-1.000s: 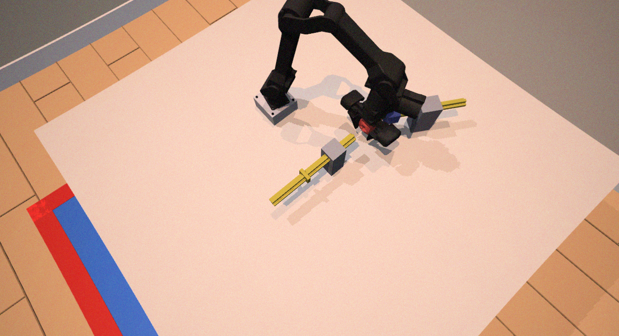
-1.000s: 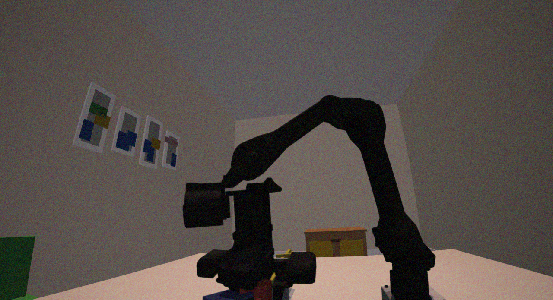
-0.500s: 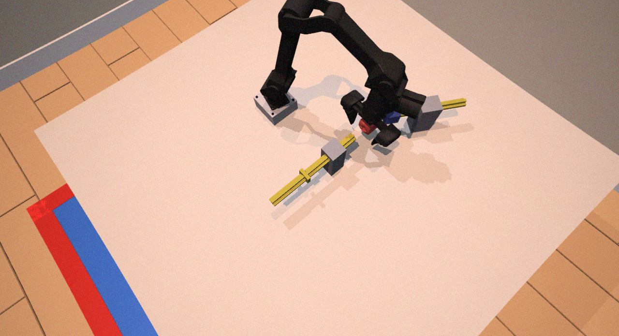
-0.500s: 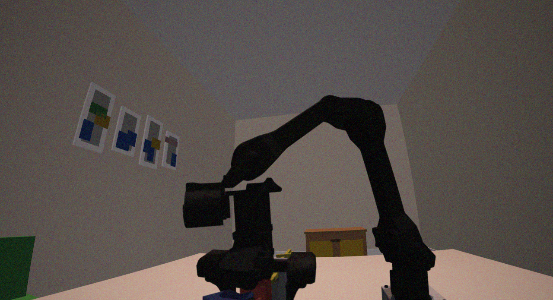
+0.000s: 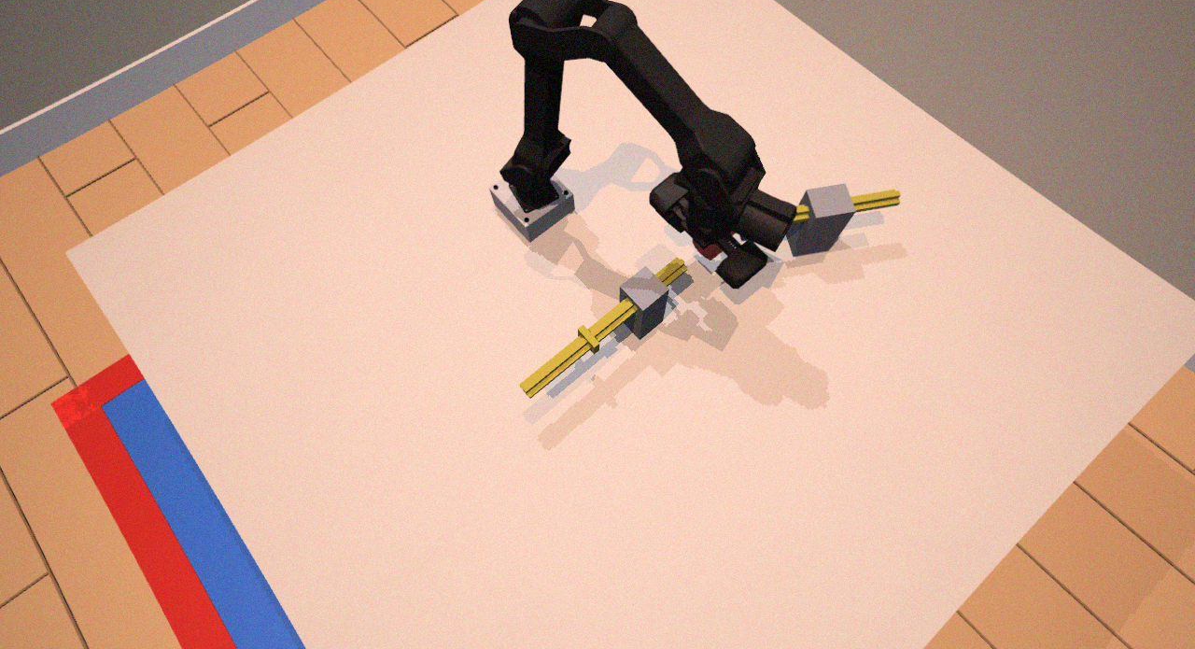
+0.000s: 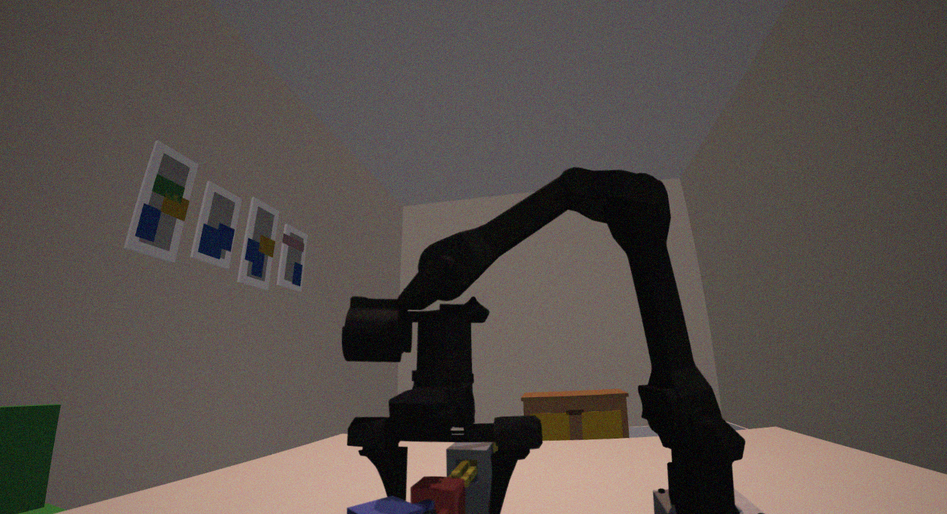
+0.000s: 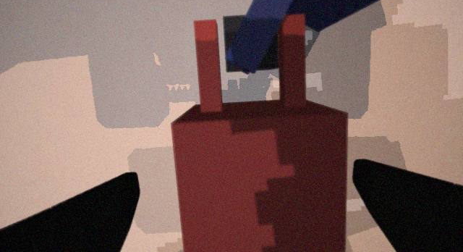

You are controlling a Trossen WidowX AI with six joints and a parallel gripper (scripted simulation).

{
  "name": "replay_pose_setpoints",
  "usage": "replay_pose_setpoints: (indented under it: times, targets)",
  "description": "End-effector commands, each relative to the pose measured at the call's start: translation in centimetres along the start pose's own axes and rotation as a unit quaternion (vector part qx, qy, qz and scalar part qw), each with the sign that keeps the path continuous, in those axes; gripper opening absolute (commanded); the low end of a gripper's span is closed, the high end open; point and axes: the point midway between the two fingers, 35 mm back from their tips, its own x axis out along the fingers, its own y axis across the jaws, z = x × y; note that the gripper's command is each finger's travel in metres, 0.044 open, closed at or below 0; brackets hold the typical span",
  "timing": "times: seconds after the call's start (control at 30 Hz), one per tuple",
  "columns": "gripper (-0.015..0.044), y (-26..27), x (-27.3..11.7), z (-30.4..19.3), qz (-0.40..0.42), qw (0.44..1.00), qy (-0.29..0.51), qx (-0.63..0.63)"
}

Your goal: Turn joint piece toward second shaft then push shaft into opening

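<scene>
1. While the gripper (image 5: 709, 240) (image 6: 450, 504) (image 7: 247, 176) stands wide, nothing is gripped; its fingertips flank the red joint piece (image 5: 707, 248) (image 6: 438, 495) (image 7: 224, 172).
2. Joint piece, red: located between the two blocks, two prongs beside a blue part (image 6: 391, 506) (image 7: 264, 31).
3. Sliding shaft (image 5: 551, 372) (image 6: 463, 472), yellow, crossbar (image 5: 589, 338) fitted: passes through a grey block (image 5: 643, 298) (image 6: 479, 484) on the desk (image 5: 417, 478) (image 6: 575, 471) (image 7: 54, 136); tip near the joint piece, outside it.
4. Fixed shaft (image 5: 877, 201), yellow: set in the other grey block (image 5: 822, 223).

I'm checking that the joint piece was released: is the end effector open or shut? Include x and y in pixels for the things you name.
Open: its fingers stand apart, either side of the red joint piece (image 5: 708, 249) (image 6: 438, 495) (image 7: 224, 179).
</scene>
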Motion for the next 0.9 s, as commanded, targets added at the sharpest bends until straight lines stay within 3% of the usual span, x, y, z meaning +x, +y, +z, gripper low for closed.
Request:
replay_pose_setpoints:
  times: [0.0,0.33,0.87]
  targets:
    - [0.044,-0.1,-1.2,0.1,-0.012,0.998,-0.061,-0.007]
    - [0.044,-0.1,-1.5,0.1,-0.013,0.997,-0.07,0.003]
    - [0.044,-0.8,-6.0,1.2,-0.004,0.964,-0.026,0.266]
